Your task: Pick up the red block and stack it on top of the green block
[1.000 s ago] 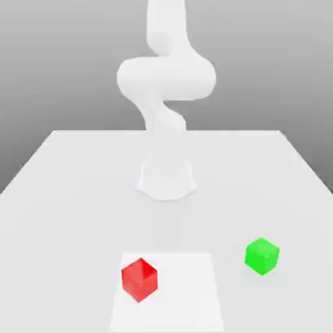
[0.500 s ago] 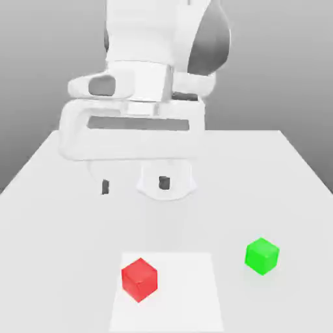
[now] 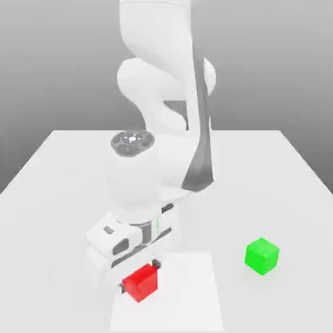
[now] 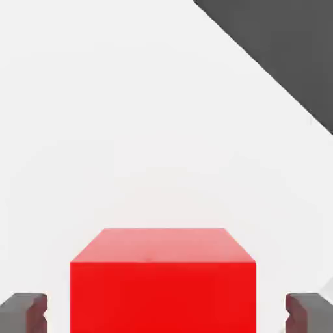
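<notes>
Over the white patch (image 3: 188, 293), my wide-open gripper (image 3: 139, 276) straddles the red block (image 3: 140, 284), apparently ungripped; grasping, lifting and stacking on the green block (image 3: 262, 256) remain.

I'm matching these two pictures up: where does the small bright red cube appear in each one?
Exterior view: the small bright red cube is low and left of centre, on the white square patch.
Hand view: the cube is large, between the two gripper fingers.
Shared landmark: the dark-tipped gripper fingers, one on each side of the cube in both views.
</notes>
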### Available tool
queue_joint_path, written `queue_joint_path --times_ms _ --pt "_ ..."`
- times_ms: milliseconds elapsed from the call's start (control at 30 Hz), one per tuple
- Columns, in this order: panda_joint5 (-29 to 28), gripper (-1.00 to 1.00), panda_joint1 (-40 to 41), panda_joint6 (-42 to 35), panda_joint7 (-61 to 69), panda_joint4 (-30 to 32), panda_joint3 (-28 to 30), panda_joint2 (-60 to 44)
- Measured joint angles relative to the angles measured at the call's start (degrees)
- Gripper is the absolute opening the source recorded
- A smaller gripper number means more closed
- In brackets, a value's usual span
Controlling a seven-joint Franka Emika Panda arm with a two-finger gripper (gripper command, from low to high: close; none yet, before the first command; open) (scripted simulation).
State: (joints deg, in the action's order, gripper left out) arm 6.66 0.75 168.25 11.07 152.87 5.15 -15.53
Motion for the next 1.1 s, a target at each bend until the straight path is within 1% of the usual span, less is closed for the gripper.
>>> queue_joint_path --times_ms 133,333,533,667,800,867,1033,1067,1100 --pt "0.1 -1.0 0.2 0.2 0.1 0.0 -0.2 -0.3" --pt "-4.8 -1.0 -1.0 -8.9 -3.8 1.6 1.6 10.5" --pt "-5.9 -1.0 -11.9 -12.2 -13.3 3.3 -3.0 15.6" --pt "-5.8 -1.0 -19.1 -13.7 -19.8 4.4 -6.4 18.3" --pt "-5.2 -1.0 -24.6 -15.2 -26.0 5.5 -10.4 20.8" --pt "-5.3 -1.0 -26.1 -14.5 -28.3 5.8 -12.0 20.5" --pt "-8.6 -1.0 -26.3 -5.9 -31.4 5.6 -12.1 11.5" --pt "-9.3 1.0 -26.5 -4.3 -31.9 5.5 -11.8 9.8" --pt "-9.3 1.0 -26.5 -4.3 -31.9 5.5 -11.8 9.8"
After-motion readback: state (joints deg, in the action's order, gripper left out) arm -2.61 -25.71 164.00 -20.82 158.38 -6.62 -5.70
